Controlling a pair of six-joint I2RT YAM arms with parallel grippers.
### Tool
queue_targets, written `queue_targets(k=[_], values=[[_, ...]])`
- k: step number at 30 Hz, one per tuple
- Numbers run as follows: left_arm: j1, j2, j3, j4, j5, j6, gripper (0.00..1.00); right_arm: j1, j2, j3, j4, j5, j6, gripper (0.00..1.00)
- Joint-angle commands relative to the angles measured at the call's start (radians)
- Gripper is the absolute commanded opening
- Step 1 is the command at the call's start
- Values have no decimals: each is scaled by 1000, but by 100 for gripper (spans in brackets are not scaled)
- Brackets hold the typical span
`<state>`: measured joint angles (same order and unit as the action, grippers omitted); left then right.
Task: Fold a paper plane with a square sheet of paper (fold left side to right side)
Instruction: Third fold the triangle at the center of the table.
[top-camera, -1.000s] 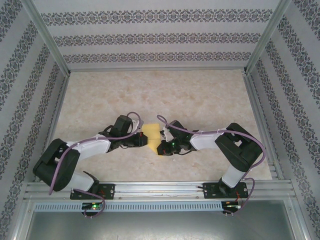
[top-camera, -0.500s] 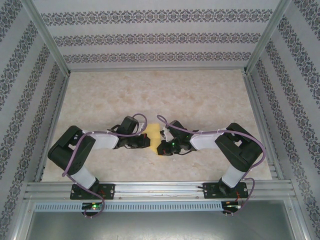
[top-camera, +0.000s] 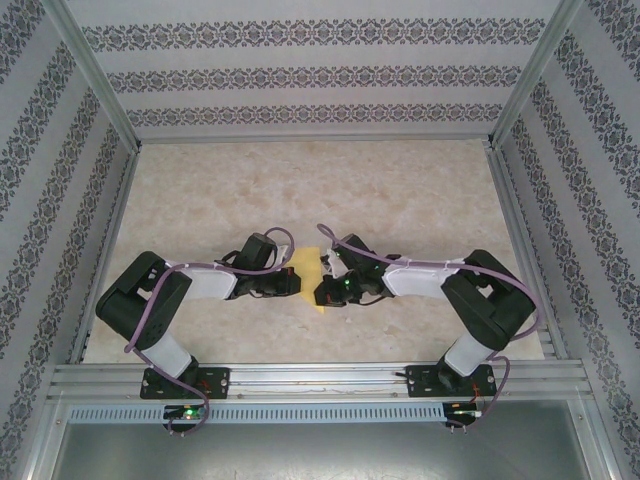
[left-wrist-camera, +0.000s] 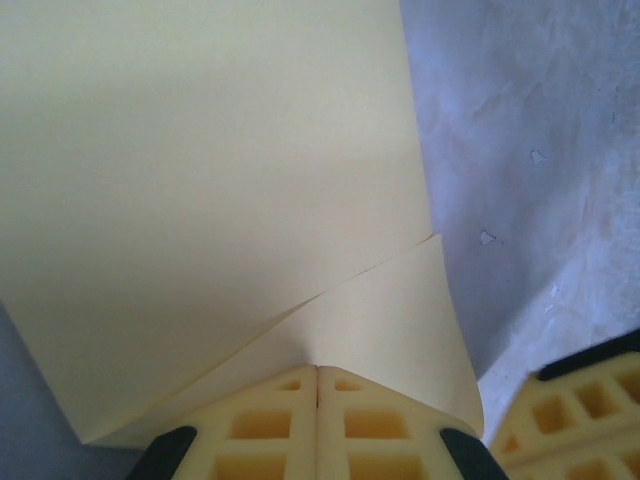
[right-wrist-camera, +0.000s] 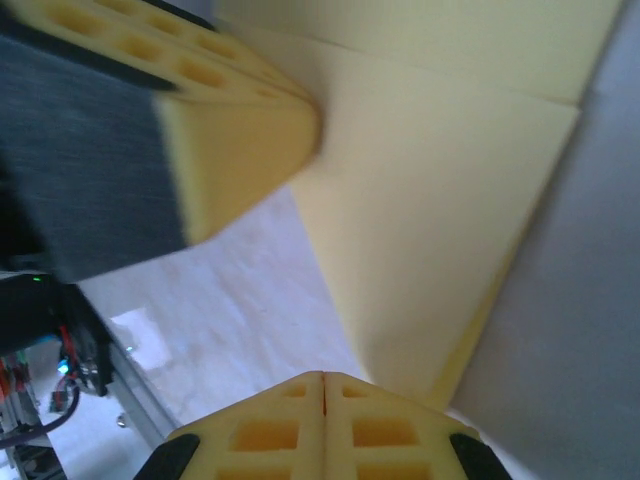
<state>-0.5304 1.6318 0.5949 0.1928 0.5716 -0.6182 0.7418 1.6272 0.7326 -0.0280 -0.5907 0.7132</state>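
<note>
Yellow paper sheet (top-camera: 311, 263) sits mid-width on the worktop (top-camera: 400, 190), nearer its near edge than its far edge, right between the two arms' tips.

Left gripper (top-camera: 296, 283): jaws fully together, pressing on the folded layer at the sheet's left side. The wrist view shows two layers fanning out from the tips, so it's already doubled over there.

Right gripper (top-camera: 322, 292): jaws also together, but empty, just above a corner of the sheet. From its wrist view the paper looks lifted off the worktop, and the left gripper's pad is just beside the same sheet.

Handling, my read:
- Very light and thin, no stiffness, so it sags and curls wherever it's unsupported.
- Creases permanently, so any stray pinch or tug leaves a mark. It tears if the two arms pull apart.
- Slick on the smooth worktop, so it slides unless pinned.
- Hold at an edge or corner with a flat pinch, and move both arms together.
- Lay the layers edge to edge before pressing the crease.
</note>
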Motion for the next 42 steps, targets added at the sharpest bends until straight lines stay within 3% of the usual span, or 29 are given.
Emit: queue_targets(k=[1,17,42], values=[[-6,32,-35,-75,-86,-35,0,6,-33,27,-19,11,27,0],[-9,37,-37,-69,-78,-55,0,64,99,51,118,115,119,0],[-9,43,-21,-109,-116,-54,0,57,154,62,75,142,92,0]])
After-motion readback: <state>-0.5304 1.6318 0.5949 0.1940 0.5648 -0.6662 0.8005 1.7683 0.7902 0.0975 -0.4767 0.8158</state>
